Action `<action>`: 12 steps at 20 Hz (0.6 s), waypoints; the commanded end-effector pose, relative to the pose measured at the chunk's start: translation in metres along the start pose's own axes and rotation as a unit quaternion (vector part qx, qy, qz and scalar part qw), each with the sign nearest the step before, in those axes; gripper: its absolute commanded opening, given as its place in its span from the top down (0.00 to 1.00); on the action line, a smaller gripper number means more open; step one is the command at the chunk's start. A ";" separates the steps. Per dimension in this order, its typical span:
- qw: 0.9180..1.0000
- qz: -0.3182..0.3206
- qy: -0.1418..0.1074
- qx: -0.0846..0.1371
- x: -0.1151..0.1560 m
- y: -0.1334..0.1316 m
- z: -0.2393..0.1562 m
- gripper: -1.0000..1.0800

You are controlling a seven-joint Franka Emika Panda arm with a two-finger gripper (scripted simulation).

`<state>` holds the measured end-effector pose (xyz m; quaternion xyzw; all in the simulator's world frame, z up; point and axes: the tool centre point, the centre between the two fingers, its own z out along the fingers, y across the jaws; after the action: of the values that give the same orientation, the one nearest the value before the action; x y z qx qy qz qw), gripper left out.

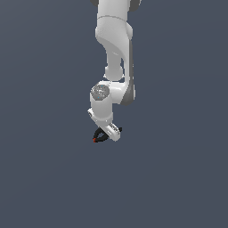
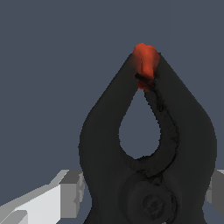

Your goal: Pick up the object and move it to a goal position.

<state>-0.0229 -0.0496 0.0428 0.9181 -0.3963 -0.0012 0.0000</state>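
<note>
Clamp: black spring clamp (image 2: 148, 144) fills most of the wrist view, closest thing to that camera. Two curved arms meet at a red-orange tip (image 2: 145, 61), with a teardrop-shaped gap between them. A round pivot shows near its base.
Clamp texture: the inner edge of one arm looks rough and ridged; the rest is smooth and matte.
Fingers: pale grey finger (image 2: 70, 190) sits tight against one side of the clamp body, and a sliver of the other finger (image 2: 215, 186) shows at the opposite side. Both look in contact with the black body.
Gripper: white gripper (image 1: 107, 132) has its fingers wide apart around the clamp and is holding it. In the exterior view the clamp (image 1: 99, 136) is a tiny dark shape sticking out of the gripper toward that view's left, red tip (image 1: 95, 140) at the far end.
Clamp location: in the gripper, at the lower end of the arm, roughly centre frame in the exterior view.
Arm: white arm (image 1: 113, 53) comes down from the top of the exterior view, bends at a rounded joint (image 1: 100, 92), and the wrist is angled slightly.
Background: flat dark blue-grey surface (image 1: 44, 178) all around. Cannot tell from either view whether the clamp touches it or hangs above it.
</note>
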 end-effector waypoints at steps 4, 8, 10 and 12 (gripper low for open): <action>1.000 0.000 0.001 0.001 -0.002 -0.016 -0.039 1.00; 1.000 0.001 0.001 0.000 -0.005 -0.030 -0.076 1.00; 1.000 0.001 0.002 0.000 -0.006 -0.039 -0.097 1.00; 1.000 0.001 0.002 0.000 -0.008 -0.047 -0.119 1.00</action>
<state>0.0023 -0.0167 0.1440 0.9179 -0.3968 -0.0005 0.0008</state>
